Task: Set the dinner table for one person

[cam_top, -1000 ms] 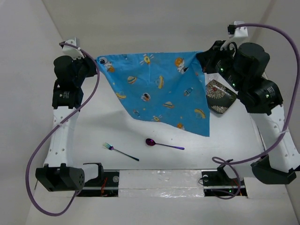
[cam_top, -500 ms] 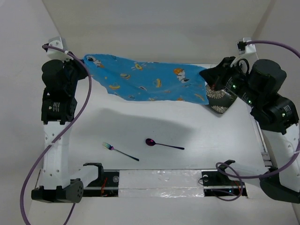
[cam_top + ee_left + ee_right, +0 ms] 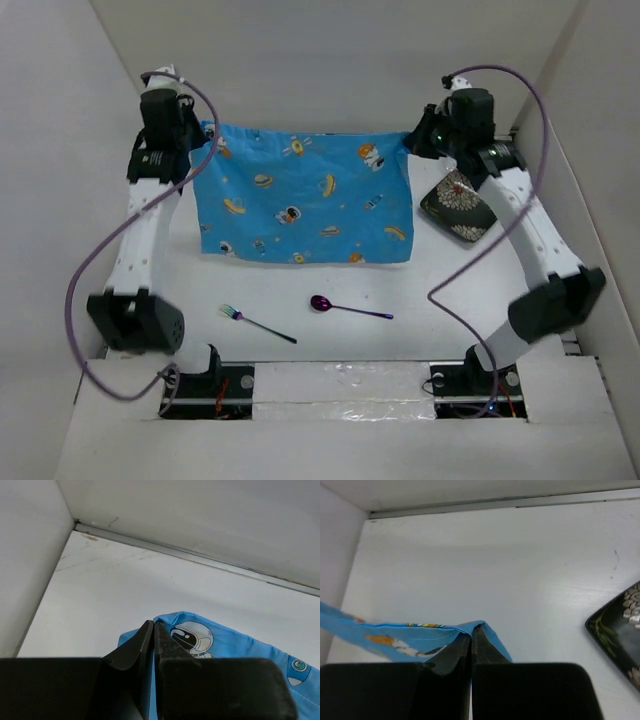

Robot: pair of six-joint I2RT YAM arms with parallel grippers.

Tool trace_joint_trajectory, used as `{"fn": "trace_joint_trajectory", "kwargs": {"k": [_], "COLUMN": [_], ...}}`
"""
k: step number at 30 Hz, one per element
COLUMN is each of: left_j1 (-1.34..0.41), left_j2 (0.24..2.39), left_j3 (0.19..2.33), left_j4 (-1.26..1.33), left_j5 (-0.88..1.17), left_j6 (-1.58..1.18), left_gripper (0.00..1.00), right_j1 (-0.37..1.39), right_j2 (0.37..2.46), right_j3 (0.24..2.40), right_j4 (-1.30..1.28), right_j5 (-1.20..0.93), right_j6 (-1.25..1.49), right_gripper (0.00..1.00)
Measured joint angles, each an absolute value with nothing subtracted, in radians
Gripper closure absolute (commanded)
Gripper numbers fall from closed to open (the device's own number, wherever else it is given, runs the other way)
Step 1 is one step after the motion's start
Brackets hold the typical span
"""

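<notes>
- left gripper [image 3: 203,133] [image 3: 153,624]: jaws pinched tight on the far-left corner of the placemat [image 3: 300,200] [image 3: 225,640]; blue cloth sticks out past the tips in the wrist view.
- right gripper [image 3: 413,141] [image 3: 471,629]: jaws also closed hard, on the far-right corner of the placemat [image 3: 395,635]; that corner is held up off the tabletop.
- vs 0.5 s ago: both arms are now lower, and the grippers sit closer together and level w/ each other.
- vs 0.5 s ago: the cloth was a thin, slanted, bunched band; now it's spread into a near-rectangle w/ its top edge straight between the grippers.
- vs 1 s ago: the slanted hang w/ a point toward near-right is gone.
- placemat long axis runs l-r, parallel to the far wall; can't tell if its near edge lies on the tabletop.
- black floral plate [image 3: 460,205] [image 3: 620,620]: just right of the cloth and still partly covered by the right arm; earlier its left edge was hidden by cloth & gripper.
- fork [image 3: 255,324] & purple spoon [image 3: 350,308]: same spots as before, near side, apart from the cloth, handles pointing right.
- dinner table [image 3: 450,290] [image 3: 125,590] [image 3: 495,565]: flat white top under everything, walled on three sides; in the top view it's wider l-r than deep, so its long axis runs l-r.
</notes>
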State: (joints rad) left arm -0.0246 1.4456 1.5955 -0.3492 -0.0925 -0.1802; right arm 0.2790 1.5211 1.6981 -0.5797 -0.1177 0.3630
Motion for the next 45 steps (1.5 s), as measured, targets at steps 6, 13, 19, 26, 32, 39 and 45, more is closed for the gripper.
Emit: {"fn": "trace_joint_trajectory", "kwargs": {"k": [6, 13, 19, 26, 32, 39, 45], "left_j1": [-0.023, -0.020, -0.012, -0.019, -0.025, 0.037, 0.097], "left_j2": [2.049, 2.367, 2.131, 1.602, 1.542, 1.483, 1.425], "left_j3": [2.016, 2.167, 1.923, 1.343, 1.111, 0.929, 0.857], "left_j4": [-0.328, -0.475, -0.418, -0.318, -0.339, -0.384, -0.356], "left_j5": [-0.065, -0.071, -0.086, -0.082, -0.048, -0.062, -0.099], "left_j6": [-0.180, -0.218, -0.284, -0.366, -0.400, -0.466, -0.520], "left_gripper": [0.89, 0.34, 0.46, 0.46, 0.41, 0.49, 0.52], "right_j1": [0.221, 0.189, 0.185, 0.239, 0.393, 0.450, 0.399], "right_j2": [2.042, 2.446, 2.323, 1.717, 1.598, 1.572, 1.515], "right_j3": [1.973, 2.332, 2.266, 1.488, 1.245, 1.109, 0.994], "right_j4": [-0.513, -0.625, -0.610, -0.421, -0.429, -0.453, -0.451], "right_j5": [-0.139, -0.131, -0.127, -0.101, -0.078, -0.002, 0.007], "right_j6": [0.356, 0.364, 0.352, 0.389, 0.411, 0.451, 0.494], "right_gripper": [1.00, 0.34, 0.74, 1.00, 0.59, 0.53, 0.51]}}
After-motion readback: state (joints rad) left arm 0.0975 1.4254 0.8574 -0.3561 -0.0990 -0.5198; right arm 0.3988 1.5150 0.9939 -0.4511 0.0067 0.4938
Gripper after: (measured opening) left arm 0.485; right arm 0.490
